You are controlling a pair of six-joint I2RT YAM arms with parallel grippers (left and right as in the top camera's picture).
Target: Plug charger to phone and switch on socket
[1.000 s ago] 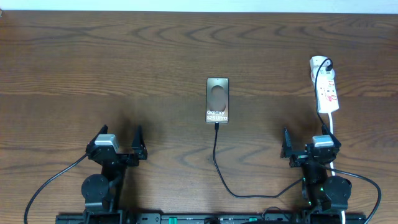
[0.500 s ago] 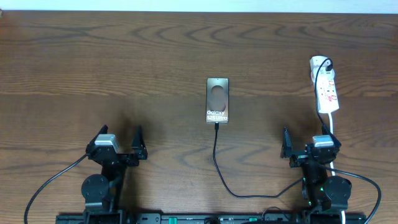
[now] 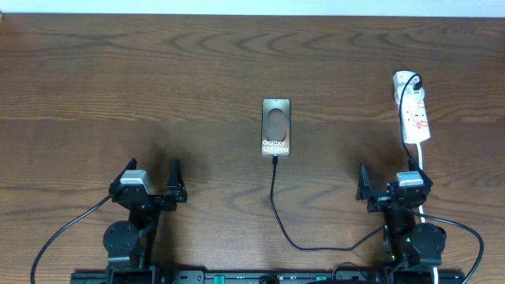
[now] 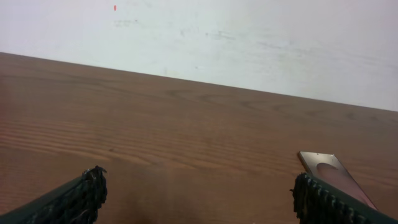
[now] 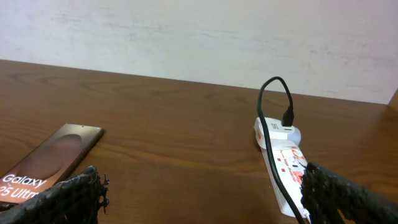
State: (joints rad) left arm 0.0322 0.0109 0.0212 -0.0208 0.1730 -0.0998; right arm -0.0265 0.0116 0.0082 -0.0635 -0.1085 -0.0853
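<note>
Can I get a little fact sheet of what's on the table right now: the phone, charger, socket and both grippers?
phone: flat at mid-table, screen up
charger: tip meets the phone's near edge, plug in the socket's far end
socket: on the table's right side; switch state not readable
left gripper: open, empty, near the front edge
right gripper: open, empty, just short of the socket

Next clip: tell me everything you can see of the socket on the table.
The socket is a narrow white power strip with red markings, plastic by its look, lying flat on the wooden table at the robot's far right. Its rounded far end carries the charger's black plug, its cable arching above. A white cord leaves the near end. Nothing else touches it; whether its switch is on cannot be told.
</note>
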